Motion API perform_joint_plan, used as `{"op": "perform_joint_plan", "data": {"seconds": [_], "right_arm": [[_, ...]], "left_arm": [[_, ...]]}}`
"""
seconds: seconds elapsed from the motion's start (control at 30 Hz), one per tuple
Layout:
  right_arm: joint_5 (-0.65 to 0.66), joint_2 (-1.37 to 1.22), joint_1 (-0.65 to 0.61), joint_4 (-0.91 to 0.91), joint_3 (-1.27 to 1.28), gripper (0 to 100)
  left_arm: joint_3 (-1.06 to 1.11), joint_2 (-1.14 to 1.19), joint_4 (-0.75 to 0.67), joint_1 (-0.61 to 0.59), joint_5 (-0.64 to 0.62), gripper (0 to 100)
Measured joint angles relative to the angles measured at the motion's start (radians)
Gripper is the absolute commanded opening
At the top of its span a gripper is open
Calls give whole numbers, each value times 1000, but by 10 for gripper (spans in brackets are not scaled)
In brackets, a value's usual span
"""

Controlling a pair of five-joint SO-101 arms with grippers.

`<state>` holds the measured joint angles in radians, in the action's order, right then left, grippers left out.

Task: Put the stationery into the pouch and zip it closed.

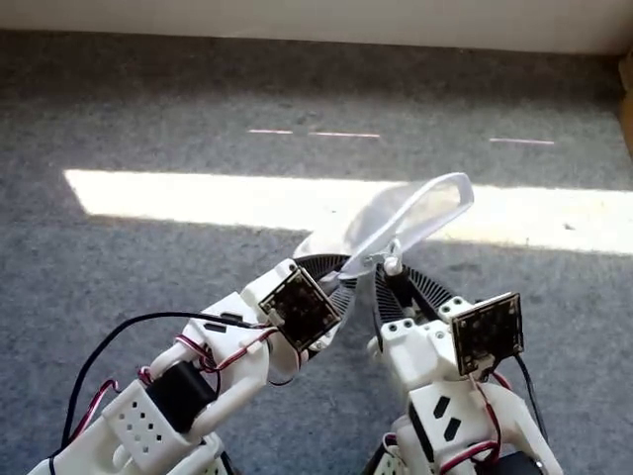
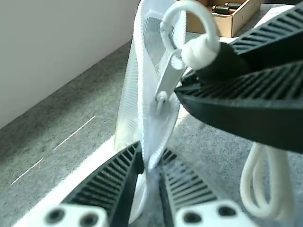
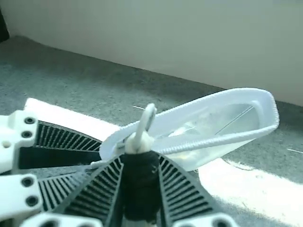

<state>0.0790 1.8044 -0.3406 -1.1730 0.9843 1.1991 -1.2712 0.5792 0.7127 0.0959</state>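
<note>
The pouch (image 1: 410, 213), stretching away, is pinched at its near end by the left tool (image 2: 150, 161), its zip pull (image 3: 145, 120) clamped by the right tool (image 3: 138, 163).

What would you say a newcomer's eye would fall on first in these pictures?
First, the clear pouch, held up between the two arms above the grey carpet. The left jaws are shut on its edge, and the right jaws are shut on the black zip pull. Behind it, a bright strip of sunlight runs across the carpet.
</note>
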Motion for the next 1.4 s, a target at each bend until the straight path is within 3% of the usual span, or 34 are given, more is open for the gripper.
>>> {"op": "perform_joint_plan", "data": {"seconds": [0.73, 1.17, 1.4], "right_arm": [[2, 0, 135, 80, 0, 5], [3, 0, 181, 97, 2, 5], [-20, 0, 245, 222, 68, 5]], "left_arm": [[-101, -6, 163, -117, 0, 6], [-140, -8, 238, -124, 28, 6], [-141, -127, 305, -124, 49, 6]]}}
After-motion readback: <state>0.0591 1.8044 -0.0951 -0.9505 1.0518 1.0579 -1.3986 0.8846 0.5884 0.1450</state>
